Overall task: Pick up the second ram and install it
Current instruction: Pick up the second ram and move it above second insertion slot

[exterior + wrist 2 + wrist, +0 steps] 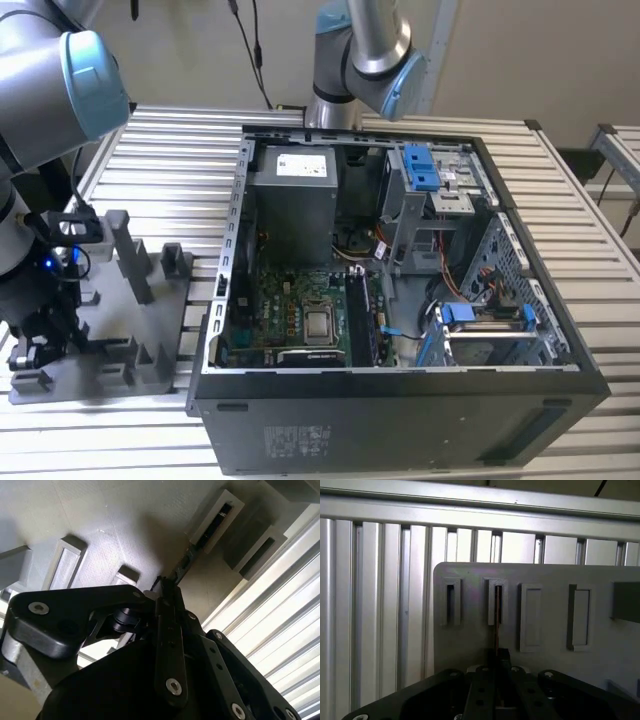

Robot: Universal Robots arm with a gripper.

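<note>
The second ram (497,625) is a thin dark stick seen edge-on, its far end sitting in a narrow slot of the gray holder plate (470,645). My gripper (497,655) is shut on its near end. In the second wrist view the ram (186,562) runs from the slot to the gripper (162,587), whose black fingers close around it. In the exterior view my arm hangs over the holder plate (150,320) at the exterior view's left, with the gripper (35,350) low at the plate's near corner.
An open computer case (560,330) lies on the slatted metal table (170,150), to the exterior view's right of the plate. Inside it are a green motherboard (285,300), a silver processor chip (319,323) and memory slots (357,315). Upright posts (128,250) stand on the plate. Another arm (365,50) is behind the case.
</note>
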